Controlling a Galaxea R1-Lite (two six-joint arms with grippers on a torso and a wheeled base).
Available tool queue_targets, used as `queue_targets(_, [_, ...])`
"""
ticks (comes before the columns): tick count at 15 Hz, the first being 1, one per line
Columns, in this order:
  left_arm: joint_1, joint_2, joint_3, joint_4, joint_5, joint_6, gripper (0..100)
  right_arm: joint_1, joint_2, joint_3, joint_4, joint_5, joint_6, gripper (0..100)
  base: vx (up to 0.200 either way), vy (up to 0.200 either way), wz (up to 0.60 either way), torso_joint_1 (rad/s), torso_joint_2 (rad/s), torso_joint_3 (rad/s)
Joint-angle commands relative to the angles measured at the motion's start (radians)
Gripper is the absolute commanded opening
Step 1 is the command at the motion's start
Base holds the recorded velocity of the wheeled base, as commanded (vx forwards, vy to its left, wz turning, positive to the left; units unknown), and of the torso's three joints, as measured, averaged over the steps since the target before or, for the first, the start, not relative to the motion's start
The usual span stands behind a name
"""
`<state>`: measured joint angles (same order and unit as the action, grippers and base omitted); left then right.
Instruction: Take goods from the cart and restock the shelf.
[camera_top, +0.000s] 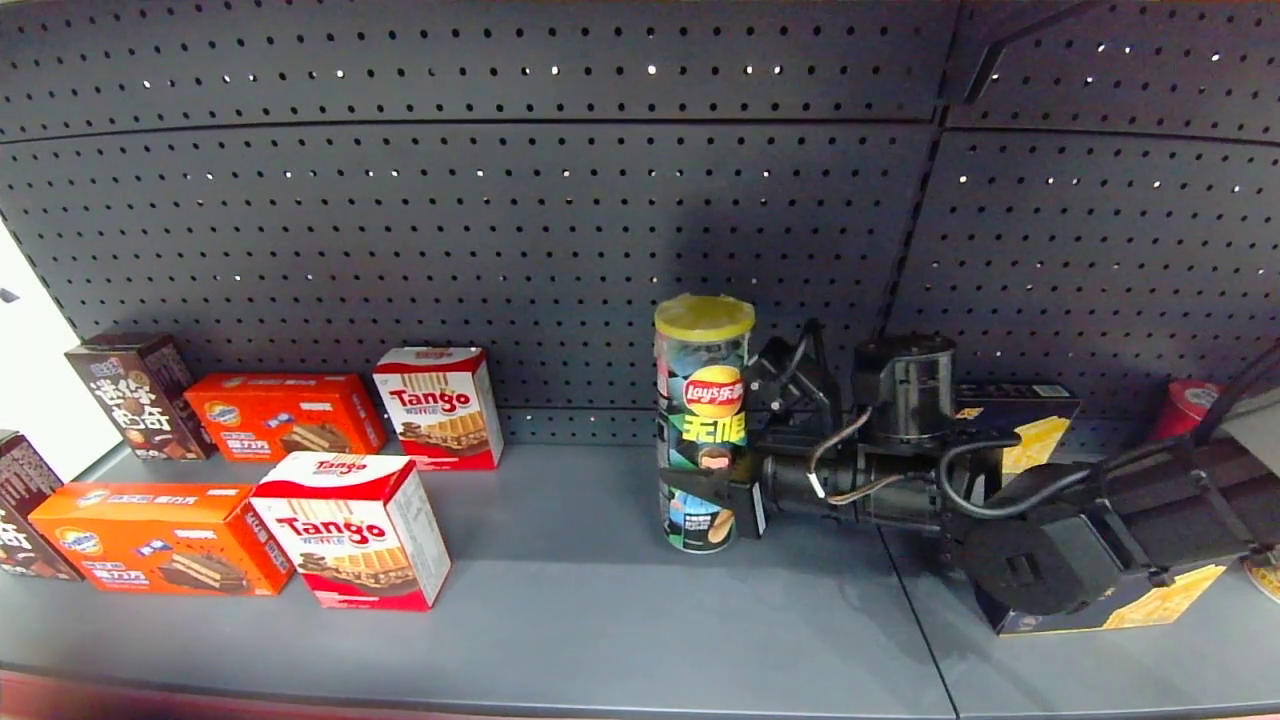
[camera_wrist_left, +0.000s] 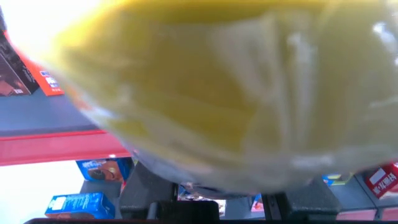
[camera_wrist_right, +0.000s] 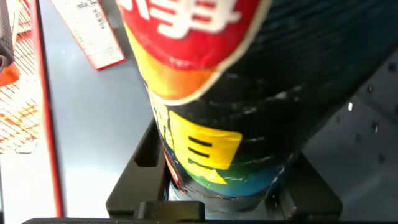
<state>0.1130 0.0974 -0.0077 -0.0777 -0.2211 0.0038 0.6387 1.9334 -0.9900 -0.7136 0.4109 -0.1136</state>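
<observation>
Against grey pegboard (camera_top: 450, 230), right tool (camera_top: 714, 484) clamps upright yellow-lidded, red-logoed chip can (camera_top: 703, 400).

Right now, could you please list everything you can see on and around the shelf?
chip can: 1, dark with yellow lid, upright mid-shelf, gripped
wafer boxes: 2, red-white, left side
orange boxes: 2, left side
brown boxes: 2, far left
black-yellow boxes: 2, right, partly behind arm
red item: 1, far right
shelf: 1, grey
pegboard: 1, dark, behind
yellow blurred thing: 1, before left wrist camera
right gripper: 1, black, jaws shut on chip can
</observation>
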Motion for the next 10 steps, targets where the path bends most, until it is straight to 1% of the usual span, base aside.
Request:
queue_targets(1, [0.001, 0.001, 0.006, 0.001, 0.0, -0.001, 0, 0.075, -0.177, 0.143, 0.003, -0.073, 0.032, 0, 0.0, 0.0, 0.0, 0.0, 0.0, 0.0])
queue_targets(4, [0.001, 0.001, 0.006, 0.001, -0.006, 0.001, 0, 0.116, -0.294, 0.248, 0.029, -0.126, 0.054, 0, 0.0, 0.0, 0.0, 0.0, 0.0, 0.0])
queue_targets(5, [0.001, 0.001, 0.006, 0.001, -0.007, 0.001, 0, 0.128, -0.36, 0.298, 0.056, -0.161, 0.061, 0, 0.0, 0.0, 0.0, 0.0, 0.0, 0.0])
queue_targets(7, [0.001, 0.001, 0.006, -0.001, -0.007, 0.002, 0, 0.133, -0.415, 0.366, 0.054, -0.23, 0.075, 0, 0.0, 0.0, 0.0, 0.0, 0.0, 0.0])
queue_targets(8, [0.001, 0.001, 0.006, 0.001, -0.004, 0.002, 0, 0.131, -0.432, 0.393, 0.051, -0.233, 0.084, 0, 0.0, 0.0, 0.0, 0.0, 0.0, 0.0])
queue_targets(10, [0.001, 0.001, 0.006, 0.009, -0.001, 0.001, 0, 0.133, -0.45, 0.453, -0.003, -0.236, 0.098, 0, 0.0, 0.0, 0.0, 0.0, 0.0, 0.0])
